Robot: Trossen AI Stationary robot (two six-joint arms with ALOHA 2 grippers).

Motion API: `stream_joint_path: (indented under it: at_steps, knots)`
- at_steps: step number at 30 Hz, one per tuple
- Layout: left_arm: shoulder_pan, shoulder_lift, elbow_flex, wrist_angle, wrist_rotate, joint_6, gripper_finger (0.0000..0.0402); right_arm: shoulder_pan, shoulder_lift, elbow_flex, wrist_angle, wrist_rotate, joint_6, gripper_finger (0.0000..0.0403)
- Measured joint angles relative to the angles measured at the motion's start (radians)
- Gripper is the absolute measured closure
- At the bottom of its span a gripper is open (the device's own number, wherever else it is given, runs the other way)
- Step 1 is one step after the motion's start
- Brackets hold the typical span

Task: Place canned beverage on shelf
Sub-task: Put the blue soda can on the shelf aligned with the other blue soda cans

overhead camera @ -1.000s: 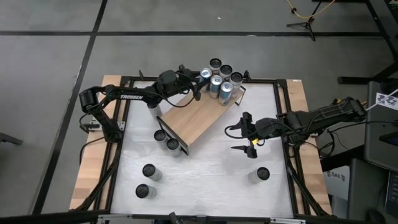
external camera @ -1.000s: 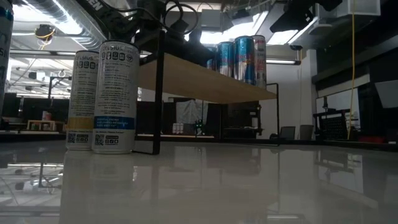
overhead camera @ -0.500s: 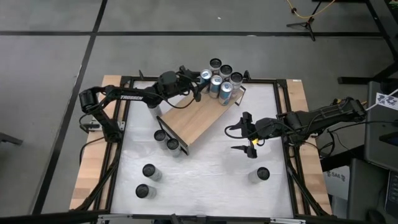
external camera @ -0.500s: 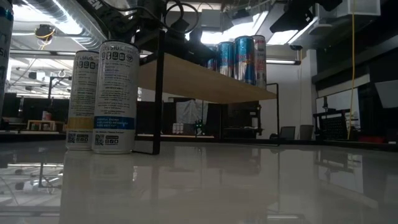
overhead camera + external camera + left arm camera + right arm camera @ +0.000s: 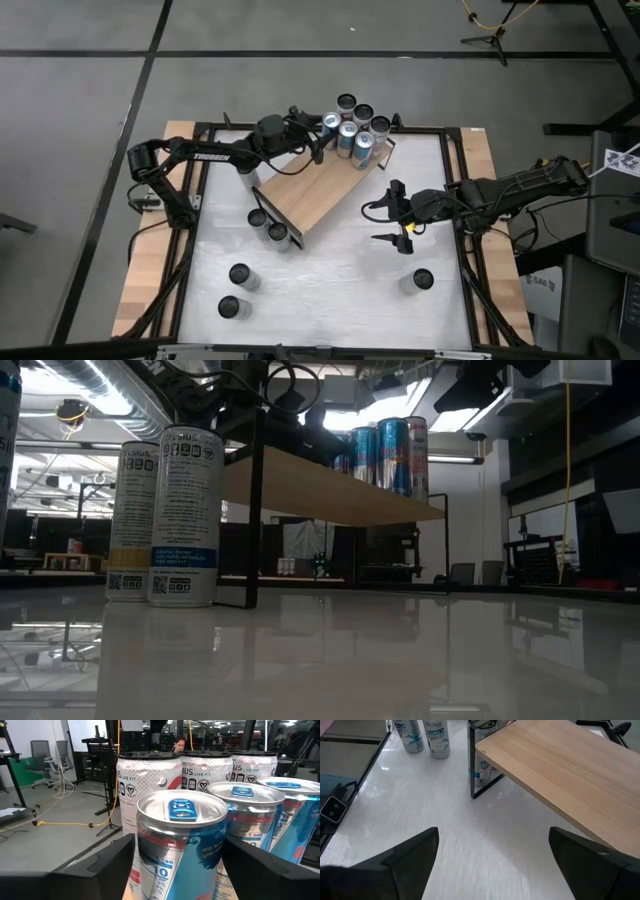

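Observation:
A light-brown wooden shelf point(image 5: 318, 192) on a black frame stands slantwise on the white table. Several cans crowd its far end. The nearest is a blue can point(image 5: 180, 840), upright on the board, with white cans point(image 5: 150, 775) behind it. My left gripper point(image 5: 322, 132) reaches in level from the table's left. It is open, with one finger point(image 5: 100, 865) on each side of that blue can point(image 5: 331, 121). My right gripper point(image 5: 400, 226) hangs open over the table right of the shelf, with nothing between its fingers point(image 5: 400, 860). My left gripper's fingers stand close beside the blue can's side wall point(image 5: 145, 850), level, coming from the table's left. I cannot tell whether they touch it. The can stands upright with its base on the shelf board.
Two cans point(image 5: 267, 225) stand on the table by the shelf's near leg, and they loom large in the low view point(image 5: 185, 515). Two more cans point(image 5: 234, 290) stand near the front left. One can point(image 5: 422, 279) stands at the front right. The right wrist view shows bare table point(image 5: 445, 835) under the board.

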Motion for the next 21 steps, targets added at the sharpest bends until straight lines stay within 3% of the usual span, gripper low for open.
stream_joint_path:
  at_steps: [8, 21]
  knots:
    - [0.0, 0.0, 0.0, 0.001, -0.022, 0.0, 0.0073, 0.0, 0.0, 0.0, 0.0, -0.001, 0.0, 0.0029]
    - [0.0, -0.002, 0.0, 0.003, -0.022, -0.001, 0.0066, 0.0, 0.0, 0.0, 0.0, -0.017, 0.0, 0.0029]
